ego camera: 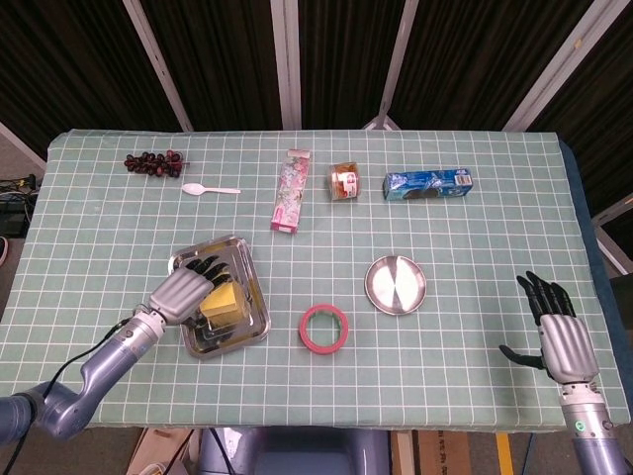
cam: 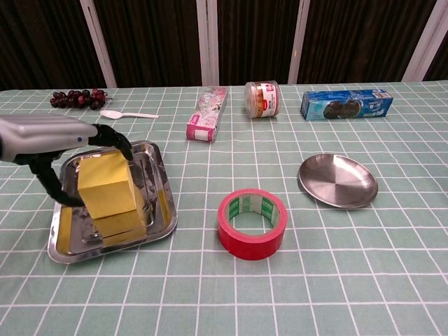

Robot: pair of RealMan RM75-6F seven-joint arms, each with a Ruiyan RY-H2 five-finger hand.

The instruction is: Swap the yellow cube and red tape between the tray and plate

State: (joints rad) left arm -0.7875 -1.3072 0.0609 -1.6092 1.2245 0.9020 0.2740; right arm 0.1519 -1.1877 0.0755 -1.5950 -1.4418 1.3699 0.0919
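Note:
The yellow cube [ego camera: 225, 299] [cam: 106, 183] stands upright inside the steel tray [ego camera: 252, 329] [cam: 165, 207] at the left. My left hand [ego camera: 182, 291] [cam: 52, 140] wraps around it, fingers over its far top edge and thumb against its left side. The red tape [ego camera: 324, 327] [cam: 252, 222] lies flat on the cloth between tray and plate. The round steel plate [ego camera: 396, 284] [cam: 337, 180] holds nothing. My right hand [ego camera: 554, 330] hangs open over the table near its right edge, fingers spread, and shows only in the head view.
Along the far side lie grapes [ego camera: 153, 161], a white spoon [ego camera: 210, 189], a pink box [ego camera: 291, 190], a jar [ego camera: 344, 181] and a blue biscuit pack [ego camera: 428, 183]. The green checked cloth covers the whole table.

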